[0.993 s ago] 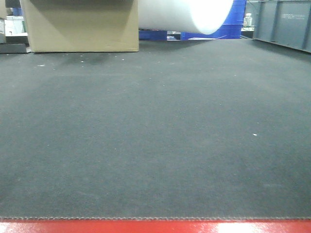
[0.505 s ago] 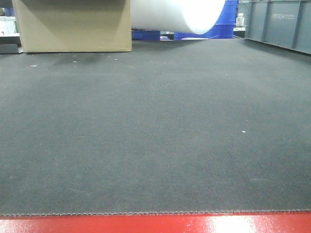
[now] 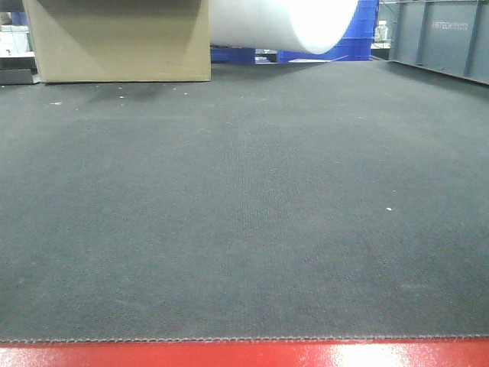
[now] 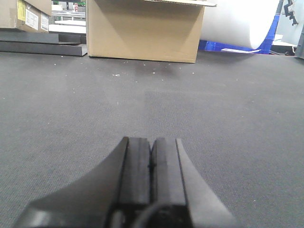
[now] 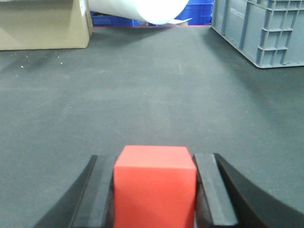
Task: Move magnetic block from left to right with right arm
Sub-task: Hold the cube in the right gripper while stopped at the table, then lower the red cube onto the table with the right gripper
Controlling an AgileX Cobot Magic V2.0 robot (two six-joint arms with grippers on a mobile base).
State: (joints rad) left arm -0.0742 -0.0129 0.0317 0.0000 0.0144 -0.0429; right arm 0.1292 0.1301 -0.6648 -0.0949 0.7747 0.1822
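On the left side of the dark mat (image 4: 71,118), left gripper (image 4: 152,147): pads pressed together, nothing between them. To the right, right gripper (image 5: 153,157) clamps the magnetic block (image 5: 154,190) between its pads; cannot tell whether it is lifted. Risks: a release above the mat could let the cube tumble; overshooting rightward could hit the grey crate (image 5: 266,28).

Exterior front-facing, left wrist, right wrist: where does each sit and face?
Exterior front-facing: low over the dark mat, facing the cardboard box and white roll; no robot parts show.
Left wrist: behind the shut left gripper, facing the cardboard box.
Right wrist: behind the right gripper, shut on the magnetic block, facing the white roll and grey crate.
All share the cardboard box and white roll.
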